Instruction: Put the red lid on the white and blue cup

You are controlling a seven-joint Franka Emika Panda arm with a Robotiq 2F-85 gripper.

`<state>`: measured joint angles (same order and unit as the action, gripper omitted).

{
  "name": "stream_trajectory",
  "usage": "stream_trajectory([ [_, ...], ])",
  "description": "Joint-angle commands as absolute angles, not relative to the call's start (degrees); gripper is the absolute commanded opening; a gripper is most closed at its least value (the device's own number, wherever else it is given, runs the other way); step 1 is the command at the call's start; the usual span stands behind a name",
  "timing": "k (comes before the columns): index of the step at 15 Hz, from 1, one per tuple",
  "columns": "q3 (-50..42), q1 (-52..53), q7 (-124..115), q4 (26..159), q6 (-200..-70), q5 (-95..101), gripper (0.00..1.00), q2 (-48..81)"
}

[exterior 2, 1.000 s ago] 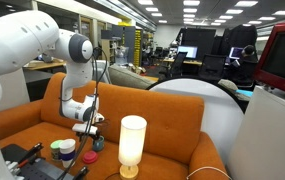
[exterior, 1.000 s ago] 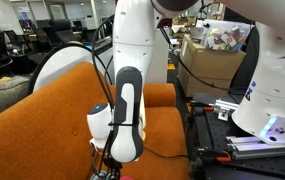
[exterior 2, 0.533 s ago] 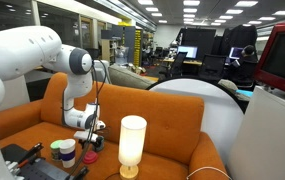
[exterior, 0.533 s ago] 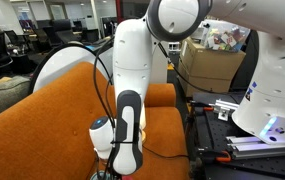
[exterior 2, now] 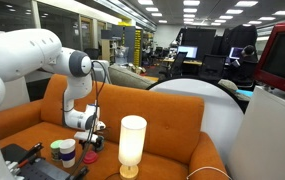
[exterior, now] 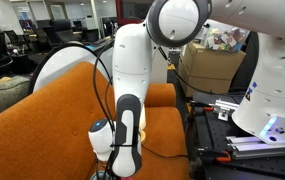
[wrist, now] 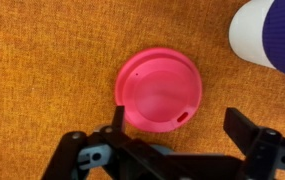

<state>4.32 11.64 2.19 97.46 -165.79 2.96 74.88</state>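
Observation:
In the wrist view the red lid [wrist: 160, 90] lies flat on the orange sofa seat, its rim and small sip slot showing. My gripper [wrist: 182, 120] is open just above it. The left finger [wrist: 117, 115] is at the lid's left edge and the right finger [wrist: 247, 130] stands well clear of it. The white and blue cup [wrist: 269, 35] stands at the top right, cut off by the frame. In an exterior view the gripper [exterior 2: 90, 140] is low over the seat beside the cup [exterior 2: 68, 153]. I can make out the lid there.
A white lamp [exterior 2: 132, 145] stands on the seat close to the gripper. The orange sofa [exterior 2: 162, 115] has a backrest behind the arm. A black bench with tools [exterior: 217, 125] and a white machine [exterior: 272, 90] stand beside the sofa.
The arm has come down toward the seat since a second ago. Over the last half second it has hardly moved.

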Motion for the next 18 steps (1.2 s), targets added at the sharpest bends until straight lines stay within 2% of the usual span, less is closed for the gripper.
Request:
stream_trajectory([
  [1, 4.7, 11.2, 2.0, 97.1, -165.8, 3.3, 1.00, 75.3],
  [18, 4.6, 10.6, 2.4, 92.5, -164.0, 3.3, 1.00, 79.6],
])
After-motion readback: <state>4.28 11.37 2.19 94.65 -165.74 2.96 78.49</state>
